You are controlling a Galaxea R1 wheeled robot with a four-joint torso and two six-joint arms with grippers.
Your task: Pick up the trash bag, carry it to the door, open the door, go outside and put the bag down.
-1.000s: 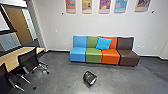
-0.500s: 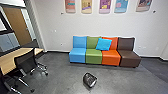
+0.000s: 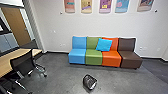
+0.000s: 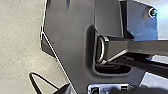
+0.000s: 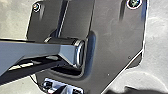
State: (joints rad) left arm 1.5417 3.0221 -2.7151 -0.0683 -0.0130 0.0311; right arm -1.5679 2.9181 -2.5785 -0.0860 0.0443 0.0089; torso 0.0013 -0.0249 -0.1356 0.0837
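Trash bag [image 3: 90,82] on the gray floor [image 3: 58,75], clear of both grippers.
It sits ahead of the robot, well in from the floor's edge along the wall [image 3: 56,27], out from the green seat's [image 3: 93,57] front edge, toward its corner beside the blue seat [image 3: 77,57]; how far open either gripper is, I cannot tell, but neither has hold of the bag.

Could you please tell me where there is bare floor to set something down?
Bare floor shows between the black chair and the dark bag-like item, and between that item and the seat row. It is crowded by the table, where the chair stands close.
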